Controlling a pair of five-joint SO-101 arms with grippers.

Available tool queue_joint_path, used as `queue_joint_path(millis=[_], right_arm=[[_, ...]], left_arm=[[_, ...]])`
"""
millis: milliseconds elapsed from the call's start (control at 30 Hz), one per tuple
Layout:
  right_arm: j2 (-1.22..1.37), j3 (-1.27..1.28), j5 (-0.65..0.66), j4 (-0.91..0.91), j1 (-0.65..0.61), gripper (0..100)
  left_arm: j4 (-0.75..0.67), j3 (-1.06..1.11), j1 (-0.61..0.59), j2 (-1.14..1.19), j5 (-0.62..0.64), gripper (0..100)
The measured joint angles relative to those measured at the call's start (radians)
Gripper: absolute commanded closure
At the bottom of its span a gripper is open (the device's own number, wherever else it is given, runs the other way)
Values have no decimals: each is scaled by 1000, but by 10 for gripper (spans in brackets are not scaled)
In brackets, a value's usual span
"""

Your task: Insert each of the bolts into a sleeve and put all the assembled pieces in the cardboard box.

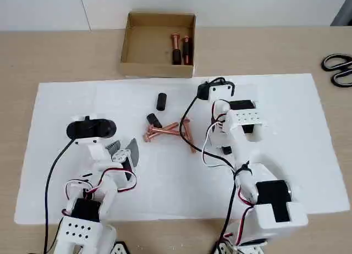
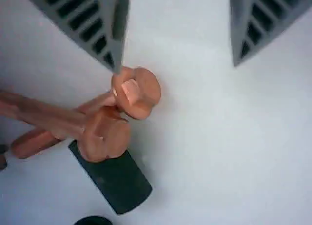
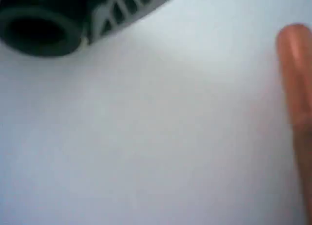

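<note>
Bolts tangled in pile; left gripper fingers spread above pile, risk snagging two together. Right gripper beside pile, clamping sleeve.

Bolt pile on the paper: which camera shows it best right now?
The high view: the whole bolt pile lies in plain sight, only a cable crossing it. The left wrist view shows two bolt heads close up, one shaft cut off. The right wrist view catches one copper shaft.
</note>
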Motion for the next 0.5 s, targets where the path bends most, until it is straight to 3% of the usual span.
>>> queue_joint_path(millis=[267, 500], right_arm=[[5, -35, 5, 28, 18, 981], [8, -269, 14, 256, 89, 976]], left_arm=[[0, 0, 0, 0, 0, 859], [14, 0, 0, 0, 3, 856]])
